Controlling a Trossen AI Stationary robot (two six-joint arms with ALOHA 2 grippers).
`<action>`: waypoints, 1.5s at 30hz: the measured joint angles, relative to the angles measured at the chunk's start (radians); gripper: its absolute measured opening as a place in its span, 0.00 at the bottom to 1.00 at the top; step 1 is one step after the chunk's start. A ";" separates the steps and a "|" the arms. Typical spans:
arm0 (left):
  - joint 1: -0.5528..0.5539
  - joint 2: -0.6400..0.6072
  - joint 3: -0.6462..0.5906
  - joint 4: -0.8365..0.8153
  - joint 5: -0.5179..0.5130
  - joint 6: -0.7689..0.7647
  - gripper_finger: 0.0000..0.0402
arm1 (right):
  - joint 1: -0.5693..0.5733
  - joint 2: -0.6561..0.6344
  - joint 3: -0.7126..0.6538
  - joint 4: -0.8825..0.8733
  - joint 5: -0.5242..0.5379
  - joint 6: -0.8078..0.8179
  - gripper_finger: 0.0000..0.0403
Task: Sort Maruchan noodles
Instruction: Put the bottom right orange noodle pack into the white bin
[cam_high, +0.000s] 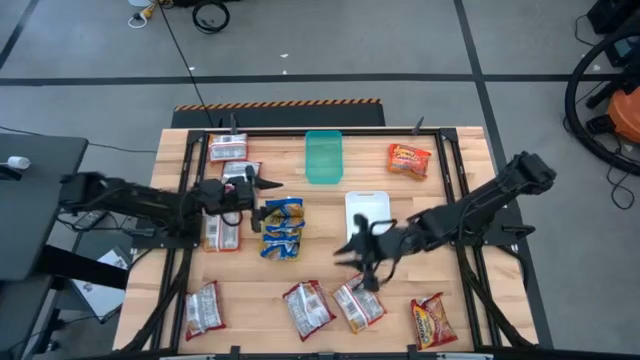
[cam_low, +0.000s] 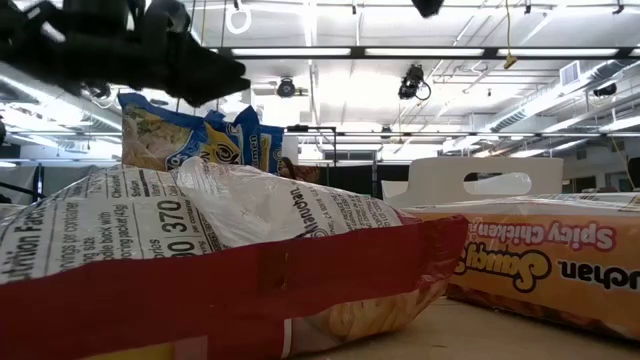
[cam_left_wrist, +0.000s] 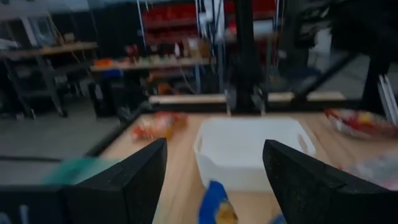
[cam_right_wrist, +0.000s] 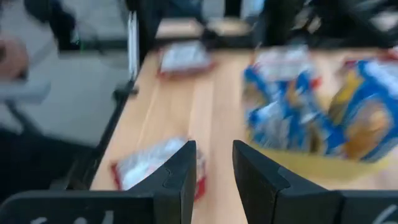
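High view, packets: a blue-and-yellow pile (cam_high: 283, 228) is seen at mid-table on a yellow tray; silvery-red packets (cam_high: 308, 307) lie along the near edge and at the left beside the pile; orange-red ones (cam_high: 409, 160) sit at the far right and near right corners.
High view, trays: a green tray (cam_high: 323, 157) and a white tray (cam_high: 366, 212) are set between the arms.
High view, left gripper (cam_high: 262, 184): held just above the blue pile, jaws spread, nothing held.
High view, right gripper (cam_high: 352, 250): held over bare wood between the white tray and a silvery packet (cam_high: 358, 305); nothing is gripped.
Low view: a silvery-red packet (cam_low: 220, 250) fills the foreground, an orange one (cam_low: 540, 260) lies beside it.
Left wrist view: fingers (cam_left_wrist: 134, 180) are wide apart and empty, the white tray ahead.
Right wrist view: fingers (cam_right_wrist: 180, 177) stand a narrow gap apart, empty, above wood; a silvery packet (cam_right_wrist: 152, 163) lies just beyond.
Step, judged: a packet is best approached from above, jaws across its narrow side.
Room: open wood remains near the right gripper; the frame rails (cam_high: 452, 170) border both sides.
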 joint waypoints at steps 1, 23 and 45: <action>-0.021 -0.024 0.014 -0.070 -0.015 0.002 0.67 | 0.015 0.036 0.049 -0.068 0.000 0.011 0.27; -0.540 -0.050 0.099 -0.129 -0.281 -0.086 0.67 | 0.456 0.588 0.521 -0.890 0.007 1.181 0.30; -0.575 -0.049 0.099 -0.125 -0.323 -0.116 0.67 | 0.337 0.614 0.520 -0.686 0.245 1.001 0.42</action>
